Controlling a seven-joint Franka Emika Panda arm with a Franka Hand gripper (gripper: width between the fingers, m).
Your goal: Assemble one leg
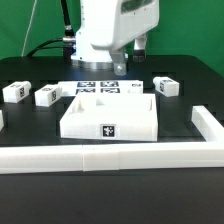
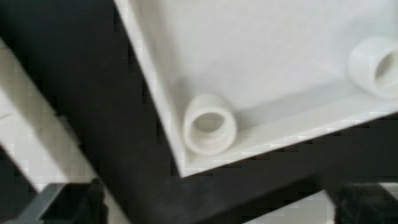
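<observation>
Gripper (image 2: pixel 214 204) fingers (image 2: pixel 61 200) are seen in the wrist view as two dark tips set wide apart, with nothing pinched between them; the spread is judged to be readiness for a grasp. It is held by the white arm (image 1: pixel 105 25) above the far side of the panel (image 1: pixel 108 112), a large white square piece laid with its raised rim upward so that its corner sockets are exposed. One socket (image 2: pixel 212 126), a short round collar with a hole, is framed close below the wrist camera, and this corner is judged to be the place where a leg is to be seated. No leg is held: a leg (image 1: pixel 14 92) and a second leg (image 1: pixel 47 95) are laid on the black table (image 1: pixel 30 190) toward the exterior view's left, the second near the panel's corner, and a third leg (image 1: pixel 166 87) is laid toward its right. The marker board (image 1: pixel 98 87) is fixed behind the panel, and the border rail (image 1: pixel 100 157) is set along the front, presumably to fence the parts in.
</observation>
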